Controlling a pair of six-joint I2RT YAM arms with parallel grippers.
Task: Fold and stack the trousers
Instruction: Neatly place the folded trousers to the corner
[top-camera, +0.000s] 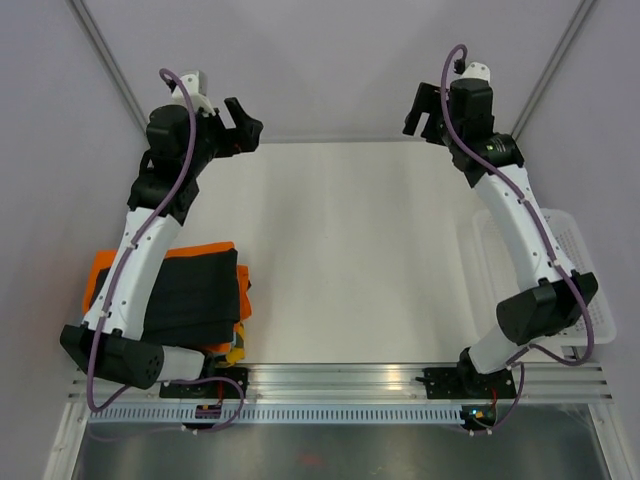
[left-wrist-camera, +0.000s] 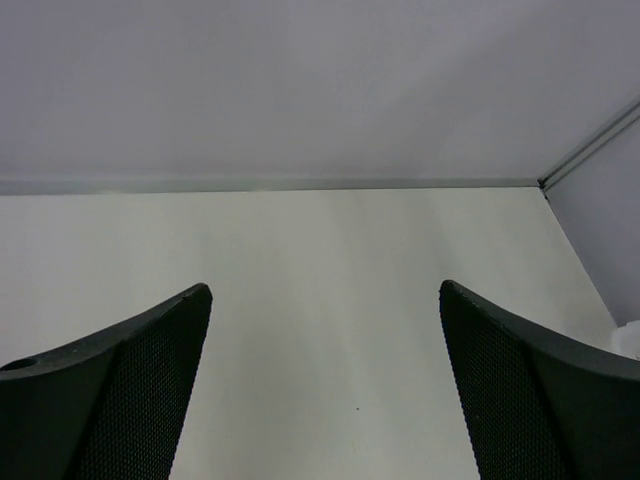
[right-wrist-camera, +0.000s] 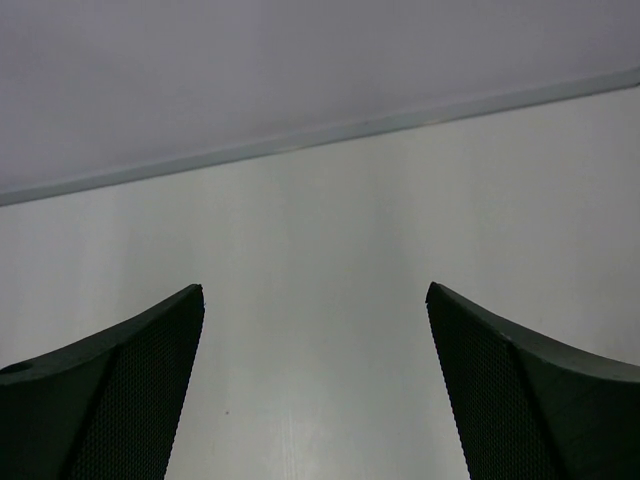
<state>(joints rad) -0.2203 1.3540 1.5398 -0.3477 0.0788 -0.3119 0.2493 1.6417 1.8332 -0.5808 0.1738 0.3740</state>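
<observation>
My left jaws and right jaws stand wide apart, empty, over the far table (top-camera: 350, 250). The trousers (top-camera: 195, 295) lie folded atop an orange garment (top-camera: 210, 249).

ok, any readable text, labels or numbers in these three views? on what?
No readable text in any view.
Base boards: small coloured spots, too small to tell whether any is lettering.
Trousers, orange garment, basket: no print visible.
Left pincer, right pincer: plain black fingers, no markings.
Table: no marks or labels.
</observation>
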